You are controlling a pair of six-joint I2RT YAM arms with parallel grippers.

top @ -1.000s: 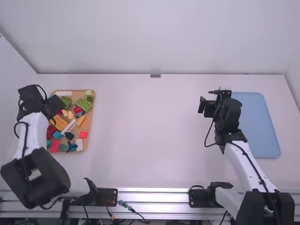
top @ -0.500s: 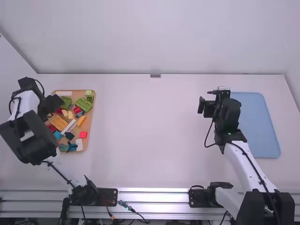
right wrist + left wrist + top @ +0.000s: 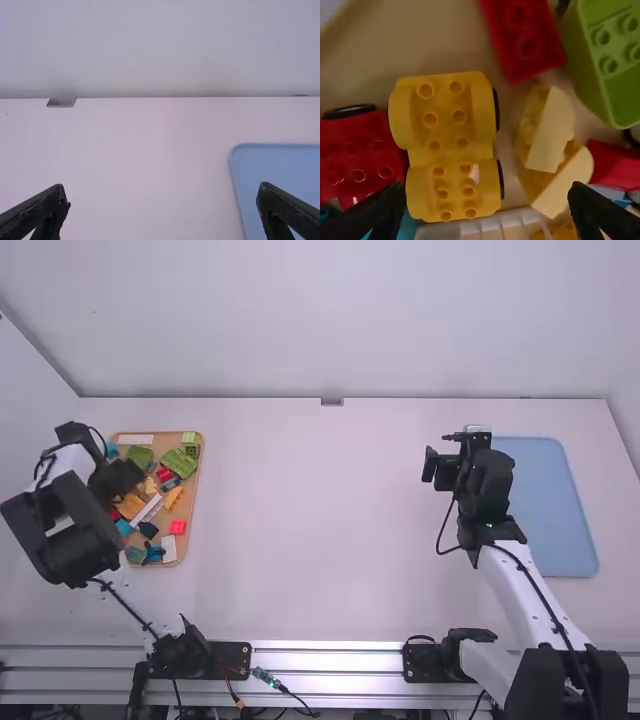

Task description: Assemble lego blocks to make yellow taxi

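And it's the left gripper (image 3: pixel 486 192) over the tray (image 3: pixel 167 443), fingers spread wide, empty between them, with the yellow base (image 3: pixel 447 147) lying in the tray's left part, beneath the gripper. That looks like the piece wanted! Its long axis runs square across the line between the fingers, so a squeeze on its wheeled flanks should suit, but it sits off-centre, nearer one finger, and the red base (image 3: pixel 360 155) crowds that flank. A small shift to centre, I'd judge, then down. The left arm is much the nearer; the right gripper (image 3: pixel 163 192), also spread and empty, is well apart from the tray, across the worktop (image 3: pixel 320 540). Lettering on the blocks? None I can make out.
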